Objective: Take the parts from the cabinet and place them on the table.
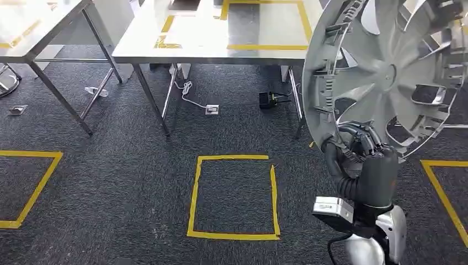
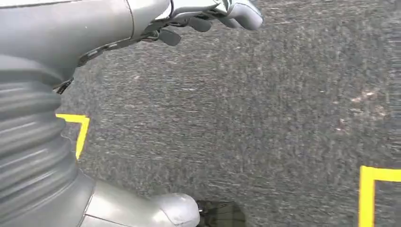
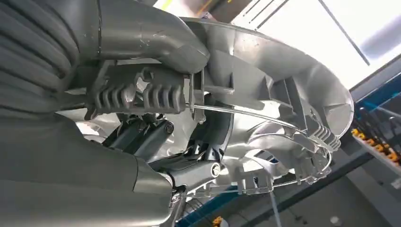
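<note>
So from my seat the right hand [image 1: 359, 152] sits nearest, at about 4 o'clock in the head view, clamped on the lower rim of a silver wheel cover [image 1: 386, 72] and holding it upright; the right wrist view shows the thumb and fingers [image 3: 142, 94] closed over its edge clips. The left hand [image 2: 208, 19] hangs over dark carpet, fingers loosely apart, holding nothing. Just ahead at 6 o'clock is a yellow tape square [image 1: 234, 196] on the floor, and beyond it at 12 the steel table [image 1: 182, 47] with a taped box [image 1: 265, 25] on top. I'd call this the carry leg: part's out, not yet down. Next I need to step closer and lower it flat without clipping the table edge.
</note>
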You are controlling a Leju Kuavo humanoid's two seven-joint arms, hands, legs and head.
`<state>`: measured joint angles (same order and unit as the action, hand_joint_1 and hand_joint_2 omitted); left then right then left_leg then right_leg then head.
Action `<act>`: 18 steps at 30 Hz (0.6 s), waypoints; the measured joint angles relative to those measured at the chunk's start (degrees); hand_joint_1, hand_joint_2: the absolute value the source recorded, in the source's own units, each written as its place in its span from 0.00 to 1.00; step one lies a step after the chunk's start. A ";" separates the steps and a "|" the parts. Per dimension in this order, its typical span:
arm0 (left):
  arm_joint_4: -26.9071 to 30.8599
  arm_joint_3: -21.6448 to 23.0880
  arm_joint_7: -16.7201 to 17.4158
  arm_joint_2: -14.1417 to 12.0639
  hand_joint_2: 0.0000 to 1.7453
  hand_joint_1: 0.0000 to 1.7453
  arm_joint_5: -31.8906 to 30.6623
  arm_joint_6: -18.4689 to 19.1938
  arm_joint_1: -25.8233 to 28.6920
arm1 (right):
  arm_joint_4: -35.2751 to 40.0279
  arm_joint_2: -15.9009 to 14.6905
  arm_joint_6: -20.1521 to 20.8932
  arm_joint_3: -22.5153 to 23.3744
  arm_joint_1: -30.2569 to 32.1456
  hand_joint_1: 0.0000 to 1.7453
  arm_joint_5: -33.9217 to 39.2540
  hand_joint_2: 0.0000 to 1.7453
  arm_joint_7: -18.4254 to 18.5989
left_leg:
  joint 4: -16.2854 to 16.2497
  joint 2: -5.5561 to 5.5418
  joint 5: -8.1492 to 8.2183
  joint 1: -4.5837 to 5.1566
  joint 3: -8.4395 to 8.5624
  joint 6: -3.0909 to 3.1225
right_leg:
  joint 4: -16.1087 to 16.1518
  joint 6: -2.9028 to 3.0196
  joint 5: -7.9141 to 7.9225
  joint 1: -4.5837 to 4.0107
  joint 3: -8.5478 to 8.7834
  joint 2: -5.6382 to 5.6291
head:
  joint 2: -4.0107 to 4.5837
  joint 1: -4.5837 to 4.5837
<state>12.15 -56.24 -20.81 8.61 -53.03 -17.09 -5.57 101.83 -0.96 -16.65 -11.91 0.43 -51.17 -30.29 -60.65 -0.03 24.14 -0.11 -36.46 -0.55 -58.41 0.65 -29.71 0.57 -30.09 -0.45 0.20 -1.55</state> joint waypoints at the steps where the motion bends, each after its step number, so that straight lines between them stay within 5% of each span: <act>1: -0.02 -0.02 -0.04 0.00 1.00 0.00 0.00 -0.04 -0.02 | 0.00 0.00 0.00 0.00 -0.08 1.00 0.00 1.00 -0.02 | 1.38 -0.03 1.00 0.23 1.19 0.09 | -0.22 -0.43 -0.45 -0.30 -0.02 -0.18 | 0.00 0.07; 4: -0.04 -0.02 -0.30 0.00 1.00 0.00 0.00 -0.04 0.14 | 0.02 0.00 -0.06 0.00 0.14 1.00 -0.02 1.00 -0.22 | 1.41 -0.12 1.58 0.29 1.12 1.12 | -0.18 -1.22 -0.04 -0.25 0.53 -0.15 | 0.02 0.00; 6: 0.04 -0.13 -0.44 0.17 1.00 0.00 0.00 -0.11 0.14 | 0.07 -0.02 -0.02 0.00 0.24 1.00 0.02 1.00 -0.22 | 1.77 -0.20 1.83 -0.17 2.31 1.79 | -2.24 -1.76 -1.14 -0.19 -0.26 0.10 | 0.02 -0.20; 10: 0.04 -0.29 -0.39 0.28 1.00 0.00 -0.04 -0.17 -0.07 | 0.09 -0.04 0.11 -0.02 0.55 1.00 -0.02 1.00 -0.39 | 1.70 -0.22 2.86 -0.05 2.88 2.27 | -17.68 -2.53 -6.99 -0.06 -10.31 0.19 | 0.00 -0.48; 12: 0.02 -0.33 -0.20 0.30 1.00 0.00 -0.09 -0.17 0.01 | 0.07 -0.04 0.11 -0.02 0.72 1.00 0.02 1.00 -0.26 | 1.67 -0.25 3.51 -0.03 3.67 2.14 | -15.83 -2.24 -3.70 -0.07 -11.02 0.20 | 0.00 -0.50; 15: 0.02 -0.39 0.07 0.37 1.00 0.00 -0.07 -0.17 -0.04 | 0.09 -0.04 0.11 -0.02 0.63 1.00 0.02 1.00 -0.42 | 1.74 -0.19 4.79 -0.04 5.07 1.59 | -1.22 -1.25 5.41 -0.35 -5.75 0.46 | 0.02 -0.50; 16: 0.00 -0.42 0.04 0.42 1.00 0.00 -0.07 -0.17 -0.18 | 0.09 -0.04 0.18 -0.02 0.58 1.00 0.02 1.00 -0.41 | 1.68 -0.18 4.96 0.08 5.51 1.27 | -0.81 -1.08 2.69 -0.93 -5.59 0.59 | 0.02 -0.41; 18: 0.00 -0.46 0.04 0.44 1.00 0.00 -0.07 -0.17 -0.17 | 0.24 -0.04 0.22 -0.02 0.57 1.00 0.04 1.00 -0.37 | 1.95 -0.10 5.13 0.07 5.62 0.48 | -0.31 -0.37 3.90 -1.07 -5.19 0.50 | 0.00 -0.59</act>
<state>12.15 -56.70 -20.76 9.05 -53.09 -17.27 -5.74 102.07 -1.01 -16.44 -11.93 1.00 -51.13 -30.67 -58.71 -0.14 29.27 -0.04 -30.84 -0.07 -58.72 0.28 -25.82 -0.50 -35.29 0.05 0.20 -2.14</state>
